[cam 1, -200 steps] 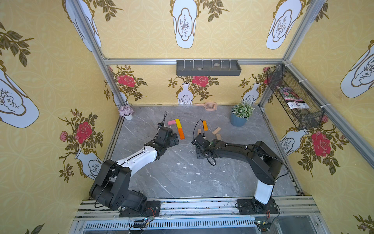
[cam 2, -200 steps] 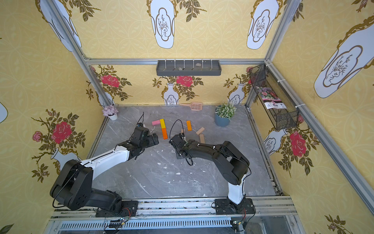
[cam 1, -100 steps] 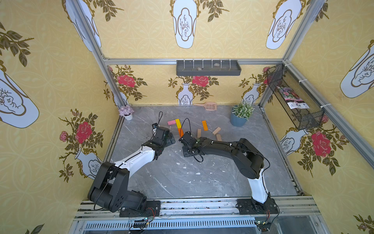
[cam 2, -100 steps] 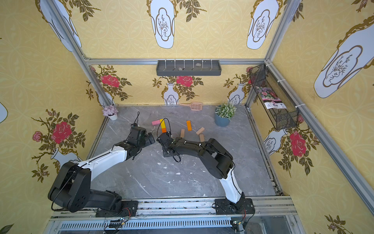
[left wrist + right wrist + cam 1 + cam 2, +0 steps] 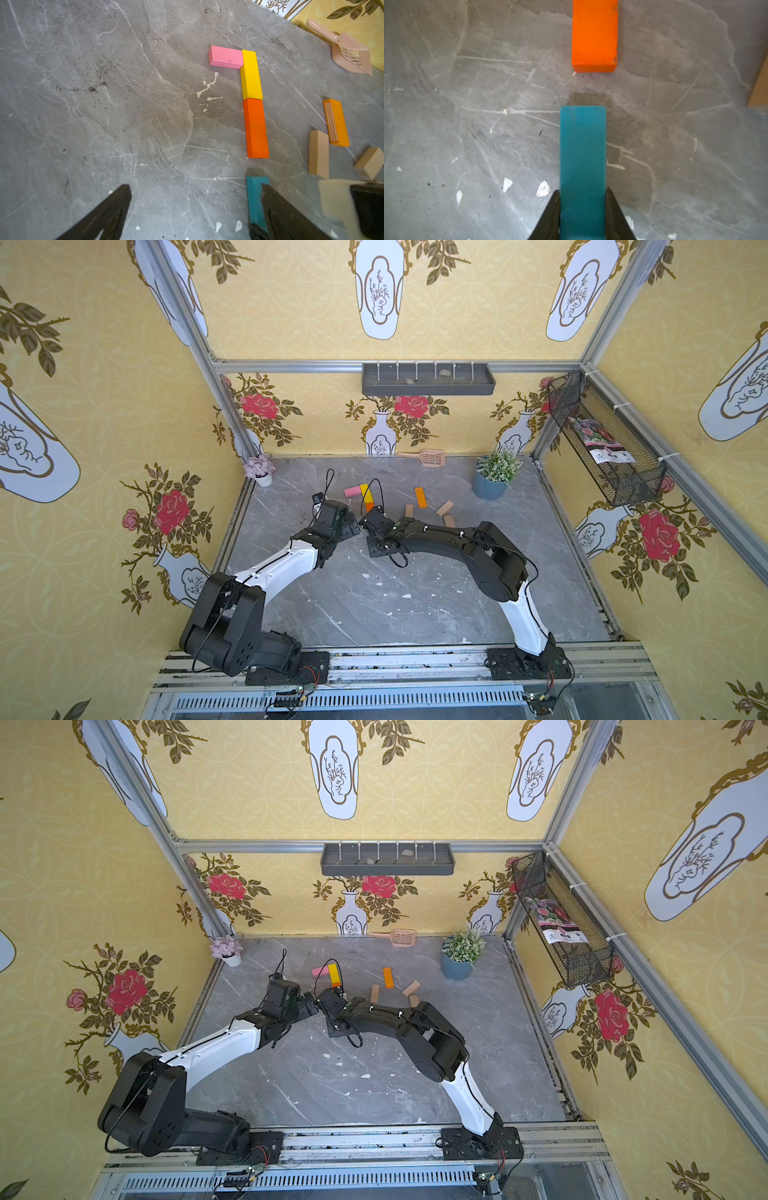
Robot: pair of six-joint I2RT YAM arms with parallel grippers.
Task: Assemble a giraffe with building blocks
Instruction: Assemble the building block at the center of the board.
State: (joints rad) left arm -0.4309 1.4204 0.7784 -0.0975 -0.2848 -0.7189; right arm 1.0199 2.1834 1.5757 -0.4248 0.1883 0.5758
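Three tan bars and a loose orange bar lie scattered on the grey table in both top views, to the right of the joined pink bar, yellow bar and second orange bar.

From the left wrist, the left gripper stands spread wide over bare table, holding nothing.

From the right wrist, the right gripper pinches the blue bar by its sides. The bar is clear of the table, in line with the second orange bar and just short of its end.
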